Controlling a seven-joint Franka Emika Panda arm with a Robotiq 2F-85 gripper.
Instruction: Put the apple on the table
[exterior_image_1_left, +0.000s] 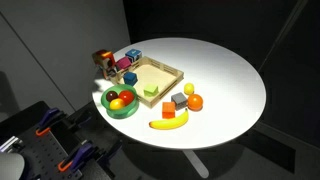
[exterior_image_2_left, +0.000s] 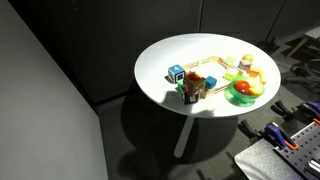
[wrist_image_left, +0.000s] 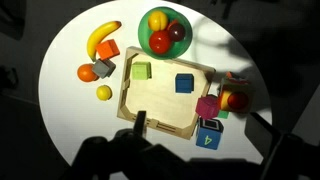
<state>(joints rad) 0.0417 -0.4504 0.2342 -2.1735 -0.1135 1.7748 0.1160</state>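
In the wrist view the tool is a dark mass along the bottom edge, with two dark fingers set wide apart. It is fully spread. It hangs above the round white surface, apart from everything on it.

Nearest, at the right, a letter block stands just off the tray's near corner. Beyond it a pink block lies against the tray's right rim, and just beside that is a red piece, too small to make out.

The wooden tray lies flat in the middle of the surface. A green block sits in its far left corner and a blue block toward its far right, the two apart.

Left of the tray a yellow ball rests on the surface. Beyond it an orange touches a grey block, with an orange block just past them and a banana farther still.

Farthest is the green bowl, just beyond the tray's far rim. The red apple lies inside it, not on the surface, against a darker red fruit and a yellow-green one.

In both exterior views the bowl stands near the surface's edge, just beside the tray. In an exterior view the banana lies near the bowl, also close to the edge.
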